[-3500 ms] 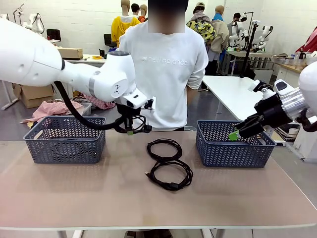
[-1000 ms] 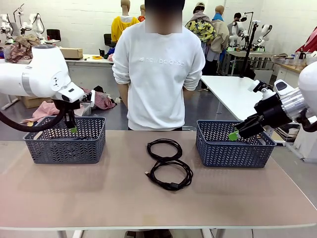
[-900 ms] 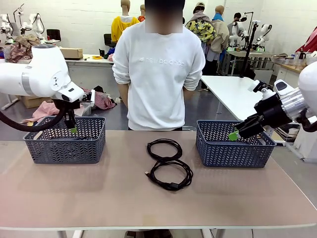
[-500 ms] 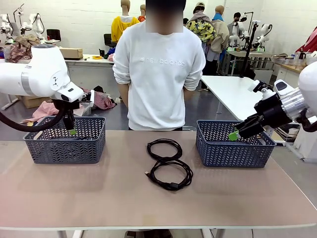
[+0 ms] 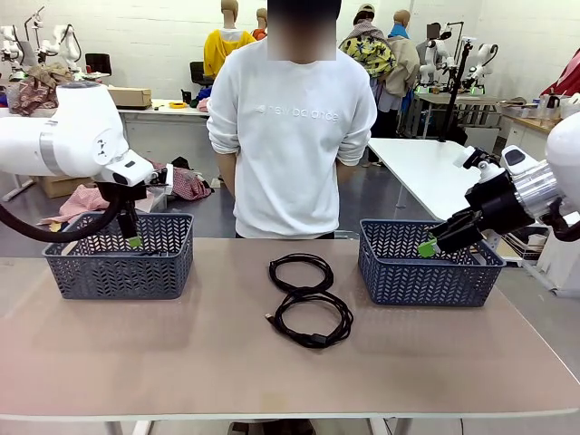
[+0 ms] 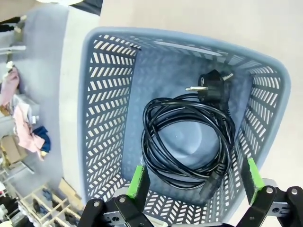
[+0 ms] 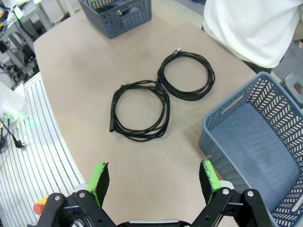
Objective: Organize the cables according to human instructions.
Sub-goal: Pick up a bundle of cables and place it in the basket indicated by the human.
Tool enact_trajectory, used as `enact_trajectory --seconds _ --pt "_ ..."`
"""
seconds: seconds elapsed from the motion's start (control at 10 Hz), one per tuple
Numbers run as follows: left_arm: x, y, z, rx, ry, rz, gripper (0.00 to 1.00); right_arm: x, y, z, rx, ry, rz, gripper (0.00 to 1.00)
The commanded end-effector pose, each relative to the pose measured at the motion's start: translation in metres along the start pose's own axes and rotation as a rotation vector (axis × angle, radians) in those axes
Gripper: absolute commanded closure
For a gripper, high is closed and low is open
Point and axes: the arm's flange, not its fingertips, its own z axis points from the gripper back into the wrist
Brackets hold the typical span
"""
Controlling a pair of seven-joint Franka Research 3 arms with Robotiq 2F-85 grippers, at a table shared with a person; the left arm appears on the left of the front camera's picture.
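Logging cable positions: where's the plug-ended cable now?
The plug-ended cable lies coiled inside the left basket, just beyond the open left gripper in the left wrist view.

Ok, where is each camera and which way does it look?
Front view: between the arms, facing across the table at the person; left hand above the left basket, right hand near the right basket.
Left wrist view: on the left wrist, looking down into the left basket at a coiled cable; open left hand at the bottom.
Right wrist view: on the right wrist, looking down at the table's near cable and far cable; open right hand at the bottom.
Shared: front and right wrist views both show those two cables.
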Motion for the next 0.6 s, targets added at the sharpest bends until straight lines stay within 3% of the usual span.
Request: enact_trajectory --seconds 0.0,0.5 --pt "-0.0006 -0.0004 0.0012 -0.001 0.008 -0.011 0.00 0.0002 -0.0028 -0.0016 0.017 -0.030 0.016 0.00" --pt "-0.0006 -0.0004 0.0012 -0.001 0.008 -0.011 0.00 0.0002 -0.0028 -0.0016 0.017 -0.030 0.016 0.00"
